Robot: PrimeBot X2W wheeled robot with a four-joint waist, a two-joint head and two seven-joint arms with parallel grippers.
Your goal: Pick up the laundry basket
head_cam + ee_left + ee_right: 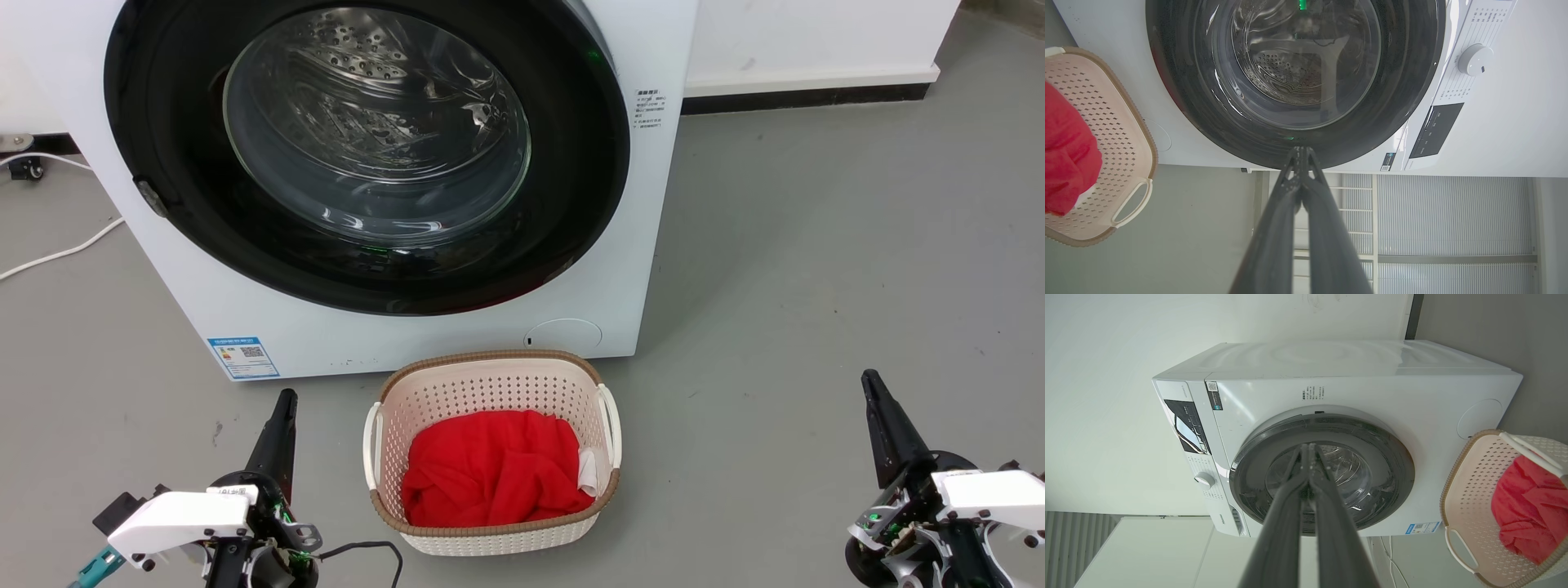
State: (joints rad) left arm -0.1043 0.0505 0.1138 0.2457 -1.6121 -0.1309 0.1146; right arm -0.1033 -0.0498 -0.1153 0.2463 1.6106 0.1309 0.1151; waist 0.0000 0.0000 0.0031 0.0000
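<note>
The laundry basket [490, 390] stands on the grey floor just in front of the washing machine, cream with a brown rim and white side handles, holding a red cloth [494, 478]. It also appears at the left edge of the left wrist view as the basket [1122, 143] and at the right of the right wrist view as the basket [1470, 490]. My left gripper [286, 398] is shut, empty, about a hand's width left of the basket. My right gripper [870, 378] is shut, empty, well to the basket's right. Both point toward the machine, seen as gripper [1300, 150] and gripper [1308, 446].
The white front-loading washing machine [645, 245] with a dark round glass door [367, 147] rises right behind the basket. A white cable [57, 255] lies on the floor at far left. Open grey floor [816, 286] spreads to the right, bounded by a white wall with a dark skirting.
</note>
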